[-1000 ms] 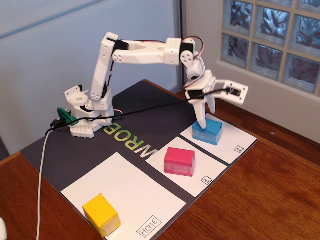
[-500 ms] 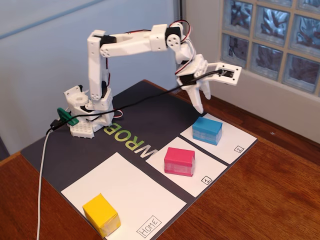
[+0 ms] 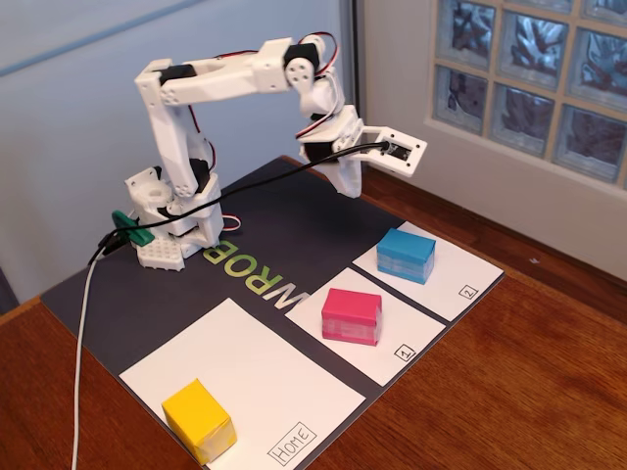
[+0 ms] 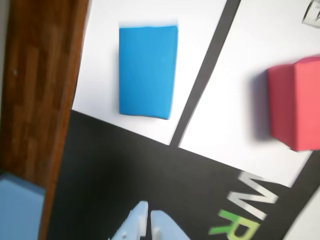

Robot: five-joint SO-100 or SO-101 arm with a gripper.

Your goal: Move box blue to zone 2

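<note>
"Where's the box blue [image 3: 406,255]?"

"It sits flat on zone 2 [image 3: 460,277], the white sheet with the little 2 in its corner. From where I stand it's nearer the back end of the sheet. In the wrist view it lies close to the sheet's near edge."

"So is anything holding it?"

"No. The gripper [image 3: 349,183] hangs up in the air behind the box, well apart from it. It holds nothing. In the wrist view the two fingertips [image 4: 135,225] are almost touching, with just a thin gap."

"What could go wrong now?"

"I think the job looks done, so the worry is bumping. If the arm swings low, it could knock the box off the sheet. The black cable [image 3: 323,162] hanging by the gripper could drag over it too."

"Could it hit the others?"

"Maybe the pink block [image 3: 352,315]. It's on the next sheet [image 3: 382,357], the one marked 1, just beside zone 2."

"How many things are there?"

"Three blocks: one blue, one pink, one yellow block [image 3: 199,419]. Three white sheets: 2, 1, and the big Home sheet [image 3: 255,367] with the yellow one. One arm, one dark mat [image 3: 118,294]."
</note>
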